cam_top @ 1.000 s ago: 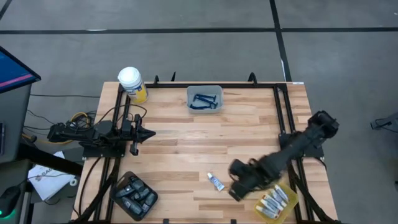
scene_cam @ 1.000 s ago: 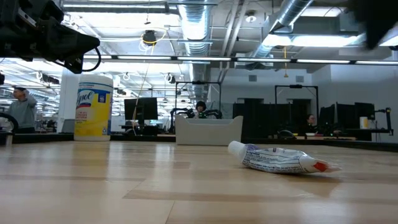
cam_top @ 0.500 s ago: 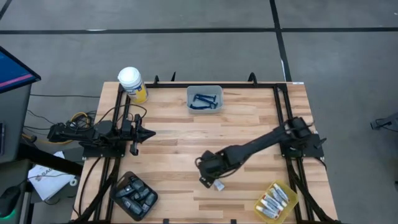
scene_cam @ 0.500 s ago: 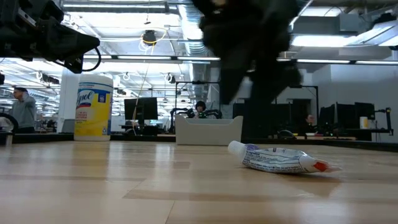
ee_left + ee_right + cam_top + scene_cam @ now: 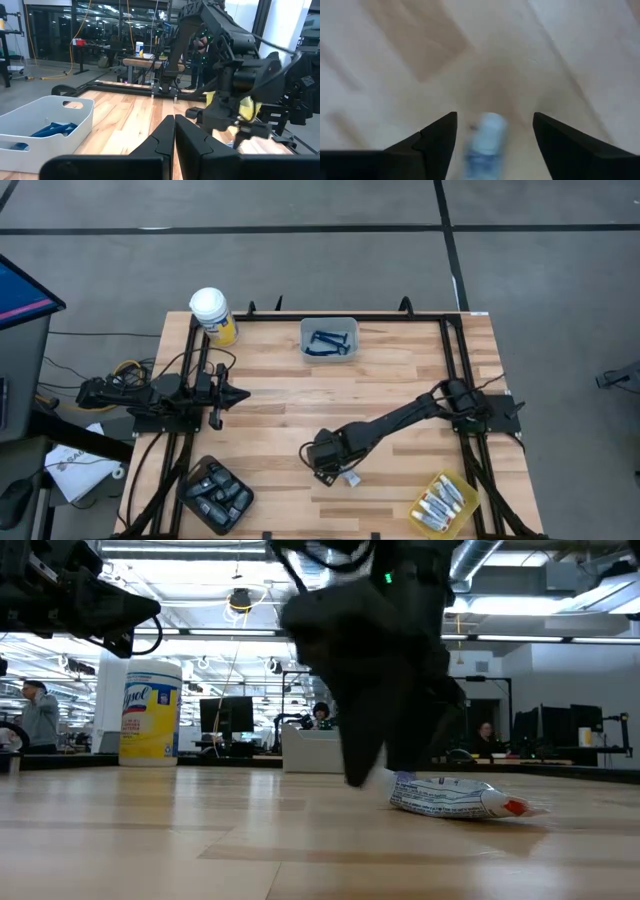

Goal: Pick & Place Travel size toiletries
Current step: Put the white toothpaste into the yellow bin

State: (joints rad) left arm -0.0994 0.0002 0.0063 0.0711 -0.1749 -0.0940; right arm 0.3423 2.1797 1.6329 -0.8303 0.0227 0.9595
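Note:
One white squeeze tube with blue print and a red end (image 5: 450, 798) (image 5: 351, 478) lies flat on the wood near the table's near edge, its tail showing beside the arm. My right gripper (image 5: 335, 468) is low over the tube's capped end (image 5: 489, 131). It is open, with one finger on each side (image 5: 356, 772), and I see no contact. My left gripper (image 5: 174, 131) is shut and waits at the table's left edge (image 5: 216, 395). Blue razors (image 5: 328, 341) lie in a white bin. Dark oval pods (image 5: 215, 492) fill a black tray. More tubes (image 5: 441, 504) lie in a yellow tray.
A yellow jar with a white lid (image 5: 213, 314) stands at the far left corner. The white bin (image 5: 352, 328) is at the far edge, the black tray (image 5: 240, 508) near left, the yellow tray (image 5: 466, 502) near right. Bare wood (image 5: 280, 405) lies between them.
My right arm has swung from over the yellow tray toward the table's left, past the lone tube, and has come down low over its capped end. The tube has stayed where it was.

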